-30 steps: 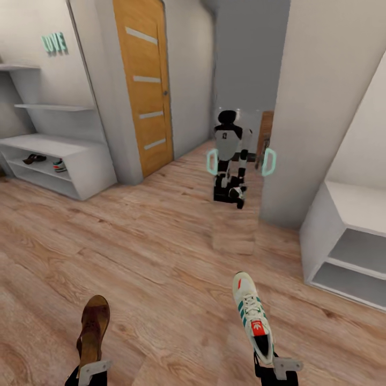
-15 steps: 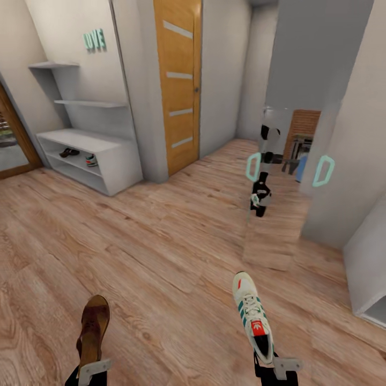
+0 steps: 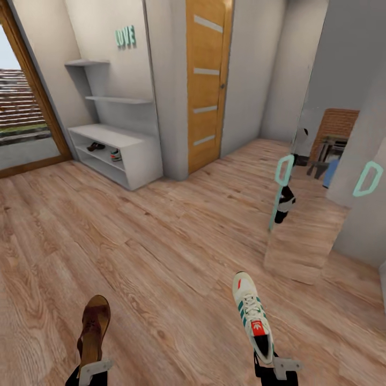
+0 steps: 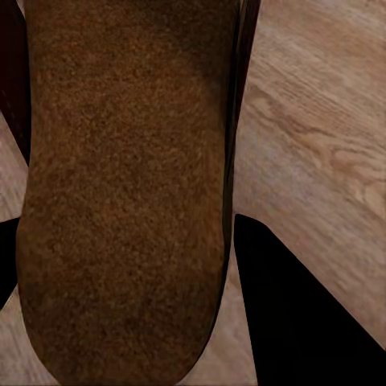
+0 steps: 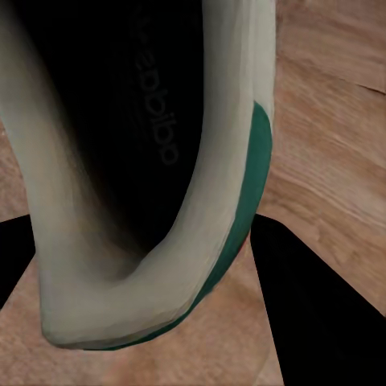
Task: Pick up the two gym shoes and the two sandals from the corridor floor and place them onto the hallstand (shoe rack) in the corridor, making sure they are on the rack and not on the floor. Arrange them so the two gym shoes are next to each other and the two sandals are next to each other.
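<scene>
Scanning from the far left, the hallstand stands against the wall beside the window, well apart from the robot. On its upper open shelf lie one dark sandal and, just to the right of it, one gym shoe; they look small from here, so whether they touch cannot be told. By that, half the task looks done: one shoe of each pair is already on the rack and off the corridor floor.

Near the robot on the left, the left gripper has its jaws closed on the second sandal at the heel end, toe pointing away. In the left wrist view the sandal's brown footbed sits between the two dark fingers, with floor planks beyond it.

To the right, the right gripper has its jaws closed on the second gym shoe at the heel, toe also pointing far. The right wrist view looks into the shoe's dark opening, the cream heel rim and green trim pinched between the fingers.

Both remaining shoes are thus carried clear of the floor. What is left, as I judge it: cross the open floor to the hallstand, set the sandal beside its mate and the gym shoe beside its mate.
</scene>
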Tool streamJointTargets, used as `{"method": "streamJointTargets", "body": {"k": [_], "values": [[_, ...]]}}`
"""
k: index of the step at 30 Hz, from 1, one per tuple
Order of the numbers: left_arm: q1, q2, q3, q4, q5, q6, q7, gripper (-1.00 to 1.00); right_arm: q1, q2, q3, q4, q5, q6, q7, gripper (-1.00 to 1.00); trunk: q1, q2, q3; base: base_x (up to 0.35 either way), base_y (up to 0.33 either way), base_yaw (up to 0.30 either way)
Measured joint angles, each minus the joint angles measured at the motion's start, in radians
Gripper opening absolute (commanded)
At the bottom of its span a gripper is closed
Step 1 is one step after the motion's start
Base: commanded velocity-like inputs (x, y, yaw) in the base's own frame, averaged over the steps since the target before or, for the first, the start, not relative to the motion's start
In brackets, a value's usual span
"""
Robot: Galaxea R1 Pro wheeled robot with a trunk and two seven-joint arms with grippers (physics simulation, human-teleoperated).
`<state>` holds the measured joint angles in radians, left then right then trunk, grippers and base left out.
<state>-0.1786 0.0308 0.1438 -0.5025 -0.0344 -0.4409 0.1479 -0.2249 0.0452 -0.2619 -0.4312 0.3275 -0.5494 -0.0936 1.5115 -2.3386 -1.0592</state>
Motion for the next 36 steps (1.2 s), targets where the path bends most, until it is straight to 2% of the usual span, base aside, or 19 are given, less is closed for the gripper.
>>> {"method": "streamJointTargets", "body": {"k": [14,36], "values": [[0.0,0.0,0.002,0.0,0.001,-0.002,0.0,-1.0,0.0,0.0,0.0,0.0,0.0,0.0,0.0,-1.0,0.0,0.0,-0.013,0.315,0.134,0.251],[0.0,0.0,0.003,0.0,0.001,-0.002,0.0,-1.0,0.0,0.0,0.0,0.0,-0.001,-0.001,0.0,-1.0,0.0,0.0,-0.03,0.287,0.197,0.256]]}}
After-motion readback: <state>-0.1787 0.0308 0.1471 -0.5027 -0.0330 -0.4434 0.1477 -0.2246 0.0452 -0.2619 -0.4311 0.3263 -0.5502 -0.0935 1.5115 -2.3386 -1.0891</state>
